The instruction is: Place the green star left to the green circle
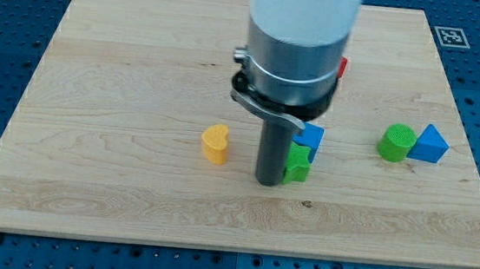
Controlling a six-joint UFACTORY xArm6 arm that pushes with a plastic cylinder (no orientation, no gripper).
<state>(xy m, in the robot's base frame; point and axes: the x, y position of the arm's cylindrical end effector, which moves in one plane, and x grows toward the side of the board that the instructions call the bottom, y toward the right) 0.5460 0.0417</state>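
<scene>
My tip (268, 181) is resting against the left side of the green star (298, 163) mid-board — no jaws here, only a rod. The green circle (395, 142) is sitting well right. The star looks light and rigid — likely pivoting unless pushed centrally.

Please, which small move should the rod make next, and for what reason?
Probably a short push toward the view's right. My tip sits against the left side of the green star, and the green circle lies farther right, slightly higher, so the star must travel that way.
</scene>
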